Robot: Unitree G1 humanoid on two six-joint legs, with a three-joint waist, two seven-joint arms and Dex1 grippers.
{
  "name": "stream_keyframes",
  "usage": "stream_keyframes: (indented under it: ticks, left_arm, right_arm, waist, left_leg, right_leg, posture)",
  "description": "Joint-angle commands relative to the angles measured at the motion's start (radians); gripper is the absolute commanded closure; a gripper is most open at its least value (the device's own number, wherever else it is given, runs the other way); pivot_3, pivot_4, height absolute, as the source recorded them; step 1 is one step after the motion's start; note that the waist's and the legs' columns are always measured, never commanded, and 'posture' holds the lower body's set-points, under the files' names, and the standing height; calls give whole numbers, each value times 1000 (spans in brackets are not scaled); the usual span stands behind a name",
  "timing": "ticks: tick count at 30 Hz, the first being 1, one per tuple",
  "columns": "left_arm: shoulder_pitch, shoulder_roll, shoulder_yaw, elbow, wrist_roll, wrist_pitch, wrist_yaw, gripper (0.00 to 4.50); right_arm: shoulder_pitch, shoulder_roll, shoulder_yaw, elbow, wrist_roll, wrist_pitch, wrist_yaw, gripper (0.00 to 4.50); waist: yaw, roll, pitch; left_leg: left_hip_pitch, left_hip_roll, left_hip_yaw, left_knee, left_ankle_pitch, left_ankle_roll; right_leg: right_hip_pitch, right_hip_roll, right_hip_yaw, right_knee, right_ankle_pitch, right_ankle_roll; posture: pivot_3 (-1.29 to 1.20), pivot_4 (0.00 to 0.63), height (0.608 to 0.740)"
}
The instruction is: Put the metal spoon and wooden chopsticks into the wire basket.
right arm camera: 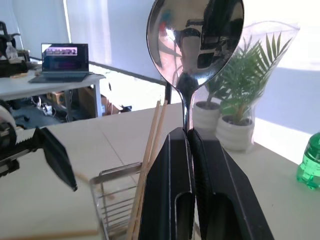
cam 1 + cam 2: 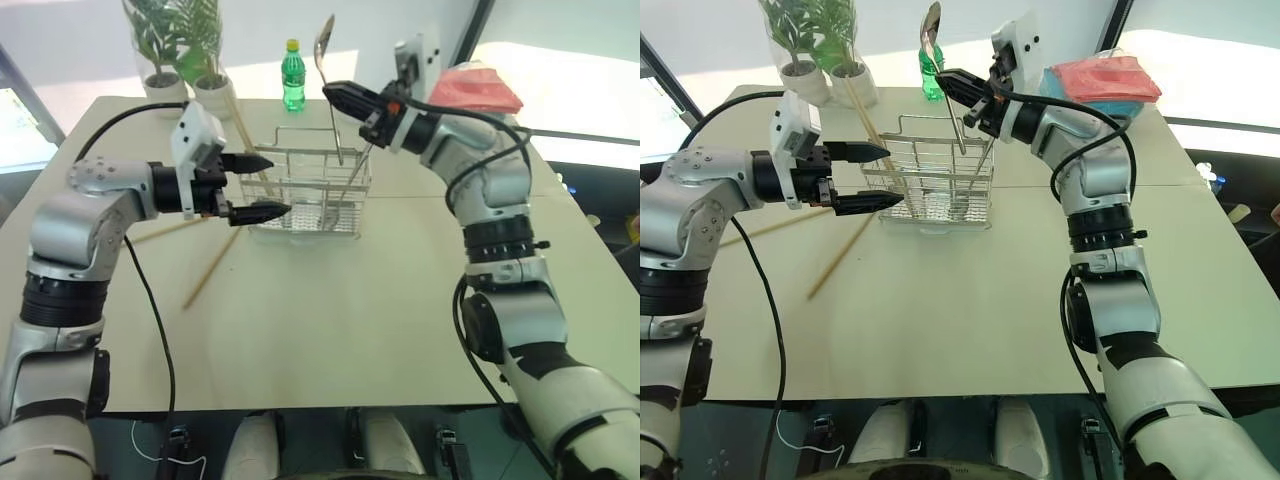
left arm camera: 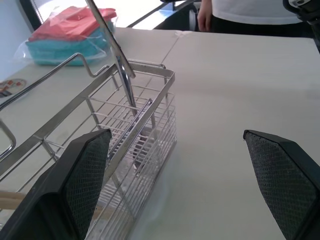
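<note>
The right gripper (image 2: 335,94) is clamped on the metal spoon (image 2: 324,50), held bowl-up over the wire basket (image 2: 312,192); it looks stiff, light and slippery (best pinched mid-handle). The left gripper (image 2: 262,186) waits spread wide at the basket's left, with wooden chopsticks (image 2: 212,267) lying on the table (image 2: 400,300) nearby.

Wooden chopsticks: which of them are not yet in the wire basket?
The two wooden chopsticks lying flat on the table: one farther from the robot, one nearer it. The others stand leaning inside the wire basket.
</note>
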Motion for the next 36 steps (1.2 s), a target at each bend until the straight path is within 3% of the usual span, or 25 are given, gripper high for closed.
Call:
stream_keyframes:
  ticks: [1, 9, 12, 17, 23, 27, 31, 36]
  left_arm:
    - [-6, 18, 51, -41, -13, 0, 18, 0]
    - [-11, 33, 76, -31, -9, -4, 41, 0]
    - [-21, 34, 73, -19, -8, -7, 43, 0]
    - [-41, 24, 59, 8, 3, -23, 44, 0]
    - [-41, 28, 61, 23, 9, -31, 40, 0]
    - [-10, 66, 83, 47, 26, -43, 31, 0]
    - [23, 120, 89, 100, 45, -59, 3, 0]
    - [136, 221, 63, 87, 86, -56, -50, 0]
  right_arm:
    - [-20, 8, -8, 43, -19, -81, 6, 4467]
    - [59, 0, 17, 89, -78, -162, 13, 4467]
    - [79, 0, 22, 80, -86, -149, 2, 3558]
    - [107, -3, 13, 17, -91, -137, -29, 1037]
    - [105, -87, -32, -149, -29, -46, -5, 1037]
    - [138, -205, -51, -417, 134, 132, 137, 1037]
    - [279, -365, -23, -691, 260, 258, 287, 1037]
    - [514, -471, 35, -849, 194, 216, 311, 1037]
  waist:
    - [-1, 0, 0]
    - [-4, 0, 0]
    - [-4, 0, 0]
    - [-4, 0, 0]
    - [-1, 0, 0]
    - [-1, 0, 0]
    - [0, -2, -1]
    - [-5, -2, -1]
  left_leg:
    - [0, 0, 0, 0, 0, 0]
    - [0, 0, 0, 0, 0, 0]
    - [0, 0, 0, 0, 0, 0]
    - [0, 1, 0, 0, 0, 0]
    - [0, 0, 0, 0, 0, 0]
    - [0, 1, 0, -1, 0, 0]
    - [0, 1, -1, -2, 0, 0]
    - [1, 1, 0, -1, 0, 0]
  right_leg:
    - [0, 0, 0, 0, 0, 0]
    - [-1, 1, 0, 1, 1, 1]
    - [-1, 1, 0, 2, 1, 1]
    - [-2, 1, 0, 3, 1, 1]
    - [-2, 1, 0, 3, 1, 1]
    - [-2, 1, 0, 2, 1, 1]
    - [-2, 2, -1, 1, 0, 1]
    - [-2, 1, 0, -1, -2, -2]
  posture:
    - [0, 150, 723]
    - [0, 150, 723]
    - [0, 150, 723]
    - [0, 150, 723]
    - [0, 150, 723]
    - [0, 150, 723]
    - [0, 150, 723]
    - [0, 150, 723]
